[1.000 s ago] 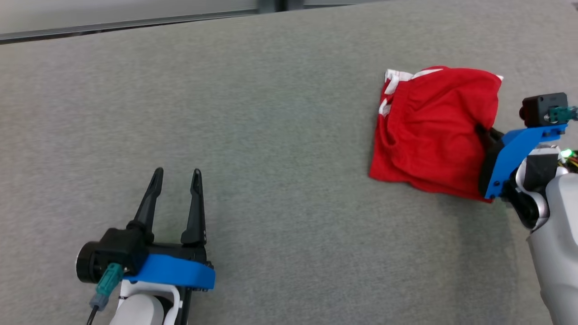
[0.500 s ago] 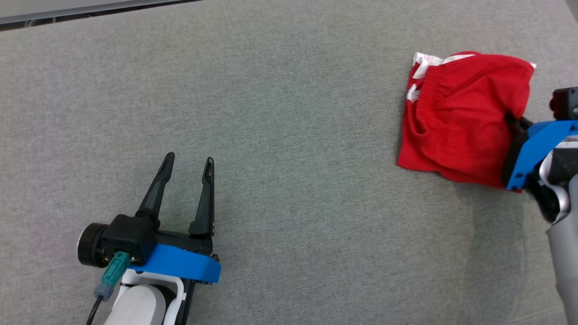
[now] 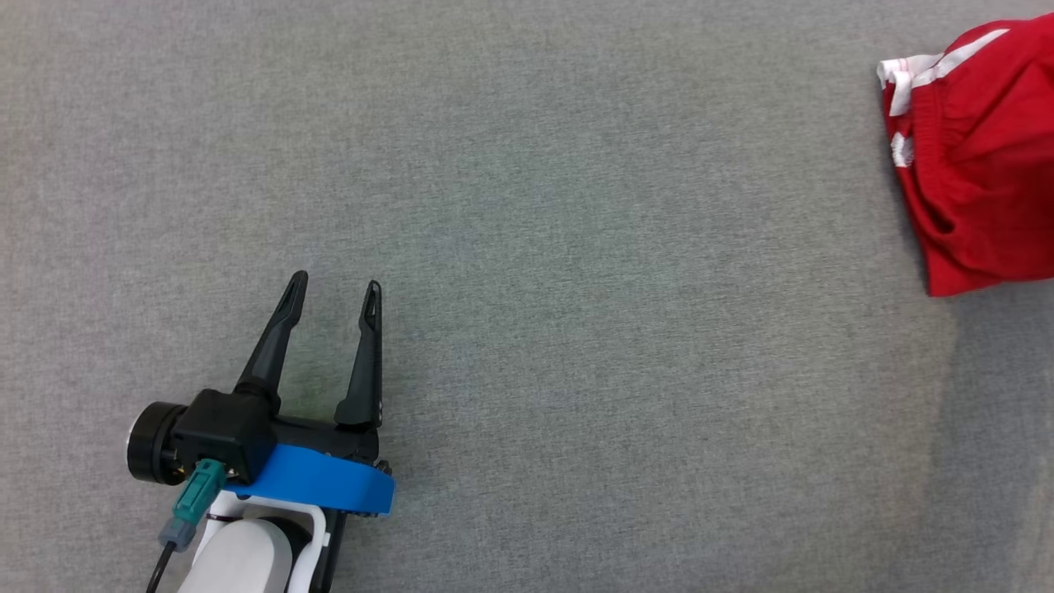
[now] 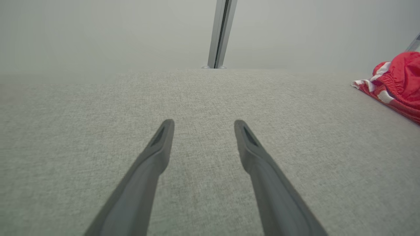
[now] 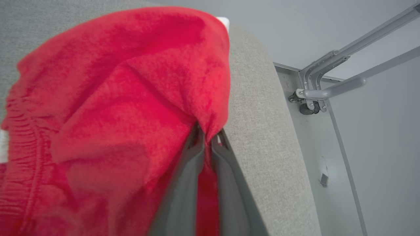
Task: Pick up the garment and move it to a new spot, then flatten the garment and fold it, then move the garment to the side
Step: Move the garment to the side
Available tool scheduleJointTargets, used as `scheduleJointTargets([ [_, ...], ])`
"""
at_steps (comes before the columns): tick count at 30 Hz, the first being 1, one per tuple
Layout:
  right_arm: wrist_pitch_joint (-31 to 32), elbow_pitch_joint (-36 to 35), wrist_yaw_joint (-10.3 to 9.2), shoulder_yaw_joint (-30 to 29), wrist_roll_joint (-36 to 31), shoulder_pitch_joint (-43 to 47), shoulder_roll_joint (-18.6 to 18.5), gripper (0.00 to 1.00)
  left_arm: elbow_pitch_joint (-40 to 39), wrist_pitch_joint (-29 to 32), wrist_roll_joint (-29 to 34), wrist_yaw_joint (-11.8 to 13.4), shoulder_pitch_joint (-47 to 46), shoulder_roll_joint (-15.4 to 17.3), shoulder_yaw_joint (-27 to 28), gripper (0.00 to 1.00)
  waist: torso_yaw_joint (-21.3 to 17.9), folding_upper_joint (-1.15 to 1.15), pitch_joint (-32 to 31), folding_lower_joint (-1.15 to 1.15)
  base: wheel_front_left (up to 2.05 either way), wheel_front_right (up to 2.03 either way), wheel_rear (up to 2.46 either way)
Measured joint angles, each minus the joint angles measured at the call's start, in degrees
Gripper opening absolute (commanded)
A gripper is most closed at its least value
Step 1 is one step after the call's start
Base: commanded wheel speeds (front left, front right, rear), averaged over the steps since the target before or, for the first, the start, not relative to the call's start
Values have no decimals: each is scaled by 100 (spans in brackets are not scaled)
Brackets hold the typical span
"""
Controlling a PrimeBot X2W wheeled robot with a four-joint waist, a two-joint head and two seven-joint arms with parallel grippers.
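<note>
The garment [image 3: 980, 165] is a folded red pair of shorts with white trim, lying at the far right edge of the head view on the grey cloth table [image 3: 576, 247]. The left wrist view shows the garment [image 4: 397, 85] far off to the right. In the right wrist view my right gripper [image 5: 207, 136] is shut, pinching a fold of the garment [image 5: 115, 114] close to the table's right edge. My left gripper [image 3: 333, 287] rests low at the lower left, open with nothing between its fingers [image 4: 160, 144], far from the garment.
The table's right edge [image 5: 279, 131] drops off beside the garment, with a grey metal frame on a caster [image 5: 315, 95] and floor beyond. A vertical grey post [image 4: 221, 32] stands behind the table's far edge.
My right arm has moved the garment to the right, so the garment sits at the right frame edge and the right arm has left the head view. My left gripper stays still and open.
</note>
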Motion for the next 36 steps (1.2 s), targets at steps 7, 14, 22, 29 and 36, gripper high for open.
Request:
scheduleJointTargets([
  [7, -180, 91, 0, -203, -341, -174, -66, 100, -4, -2, -1, 27, -5, -2, -32, 100, 92, 0, 72, 0, 0, 0, 0],
  [14, -576, 107, 0, -196, -433, -191, 90, 100, 103, -70, -60, 27, -27, -34, -60, 100, 93, 0, -81, 0, 0, 0, 0],
  [22, -1211, -91, 0, 245, -350, -212, 456, 100, 371, -255, -244, 33, -34, -97, 51, 100, 198, 0, -526, 0, 0, 0, 0],
  [29, -1981, -267, 0, 441, -336, 183, 1093, 100, 767, -442, -503, 99, 93, -151, 322, 100, 335, 0, -1089, -1, 0, 0, 0],
  [36, -2703, -452, 0, 302, -444, 1214, 1848, 100, 1177, -555, -723, 135, 475, -202, 506, 100, 494, 0, -1673, -2, 0, 0, 0],
])
